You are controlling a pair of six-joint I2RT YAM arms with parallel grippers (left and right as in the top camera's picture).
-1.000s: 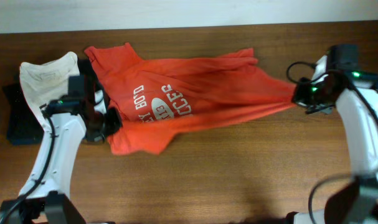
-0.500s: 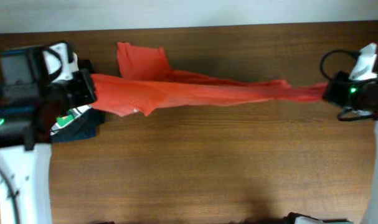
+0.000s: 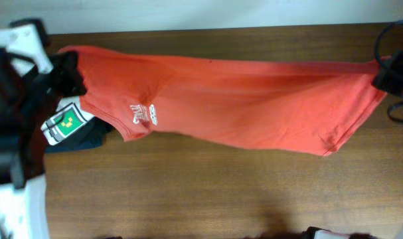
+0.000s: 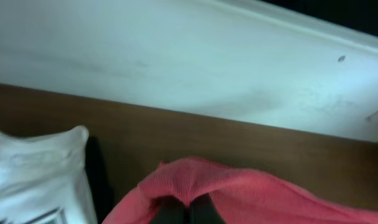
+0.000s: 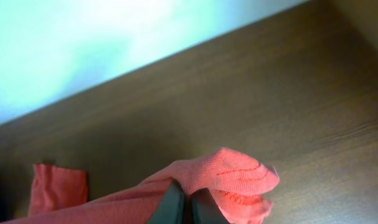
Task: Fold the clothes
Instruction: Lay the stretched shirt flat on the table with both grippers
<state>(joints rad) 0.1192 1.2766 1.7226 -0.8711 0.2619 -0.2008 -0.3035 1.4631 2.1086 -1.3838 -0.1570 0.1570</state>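
Now, largest first. Brown wood-grain table (image 3: pixel 208 192) fills the overhead view, with a strip of pale wall (image 3: pixel 188 13) along its far edge.

A red-orange T-shirt (image 3: pixel 254 99), short-sleeved knit, is stretched wide across the far half of the table, spanning almost from the left edge of the view to the right. The cloth is spread in one broad, mostly smooth sheet with faint creases running lengthwise. The lower edge sags toward the right and ends in a small puckered corner. White printed lettering with an oval logo (image 3: pixel 143 114) sits left of centre, bunched and not legible.

A white T-shirt with a green pixel graphic (image 3: pixel 60 125) lies at the left, partly under the red-orange T-shirt's edge. A dark navy folded garment (image 3: pixel 88 137) lies just beside and beneath it.

Left gripper (image 3: pixel 67 70) is at the shirt's left end. In the left wrist view its fingers (image 4: pixel 176 213) are pressed together with a fold of red cloth pinched between them.

Right gripper (image 3: pixel 386 73) is at the right end. In the right wrist view its fingers (image 5: pixel 174 205) are likewise clamped on a bunched corner of the shirt.
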